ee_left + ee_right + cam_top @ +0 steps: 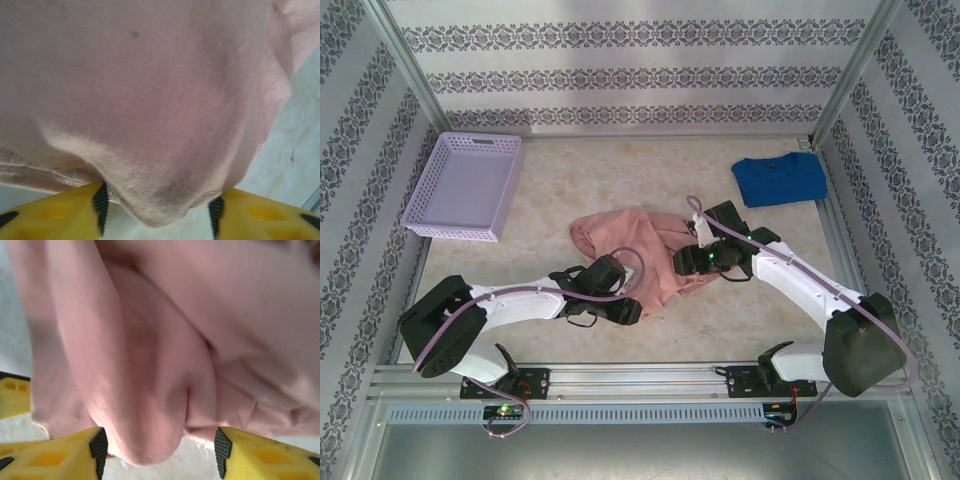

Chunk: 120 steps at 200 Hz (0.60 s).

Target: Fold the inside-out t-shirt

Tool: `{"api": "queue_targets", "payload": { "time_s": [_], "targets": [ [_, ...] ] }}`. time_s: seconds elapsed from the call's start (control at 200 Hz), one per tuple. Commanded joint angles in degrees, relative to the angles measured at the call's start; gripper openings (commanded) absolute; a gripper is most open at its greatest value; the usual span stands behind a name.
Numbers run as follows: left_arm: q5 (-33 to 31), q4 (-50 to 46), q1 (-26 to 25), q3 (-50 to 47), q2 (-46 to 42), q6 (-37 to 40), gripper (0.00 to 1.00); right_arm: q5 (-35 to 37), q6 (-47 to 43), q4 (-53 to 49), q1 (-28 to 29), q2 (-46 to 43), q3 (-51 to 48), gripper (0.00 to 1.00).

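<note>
The pink inside-out t-shirt (pixel 630 238) is bunched up in the middle of the bench (pixel 740 322). The left claw (pixel 157 207) is closing at its 7 o'clock edge, the right claw (pixel 160 445) open at 3 o'clock. Cloth is seen between both pairs of fingers.

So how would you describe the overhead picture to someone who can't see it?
A crumpled salmon-pink t-shirt lies on the table, with the robot's left claw and right claw both at the cloth. A lilac basket sits back left, a blue t-shirt back right.
</note>
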Motion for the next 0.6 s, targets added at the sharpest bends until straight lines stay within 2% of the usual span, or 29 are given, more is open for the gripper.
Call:
{"api": "queue_targets", "payload": {
  "time_s": [0.0, 0.06, 0.11, 0.225, 0.315, 0.365, 0.595],
  "targets": [
    [-0.30, 3.68, -0.66, 1.57, 0.38, 2.81, 0.46, -2.48, 3.65, 3.01, 1.67, -0.97, -3.41, 0.61],
    [-0.60, 4.07, -0.67, 1.77, 0.97, 3.02, 0.37, -3.28, 5.26, 6.87, 2.46, 0.06, -4.72, 0.58],
    [-0.93, 3.81, -0.58, 1.81, 1.01, 3.09, 0.29, -4.14, 6.35, 9.25, 3.01, 1.63, -4.79, 0.51],
    [-2.21, 1.29, -0.41, 1.76, -1.71, 3.85, 0.15, -4.52, 6.79, 11.44, 3.80, 3.95, -3.61, 0.28],
    [-3.78, -1.78, 0.48, 1.90, -5.66, 4.80, 0.02, -3.17, 4.63, 8.63, 2.78, 3.23, -1.34, 0.09],
    [-4.80, -3.60, 1.20, 2.17, -8.52, 5.23, 0.00, -2.38, 3.03, 6.01, 1.58, 1.37, 0.30, 0.00],
    [-6.29, -12.03, 5.24, 9.28, -22.20, 7.32, 0.00, -0.01, -2.46, -6.13, -4.24, -11.89, 11.75, 0.00]
  ]
}}
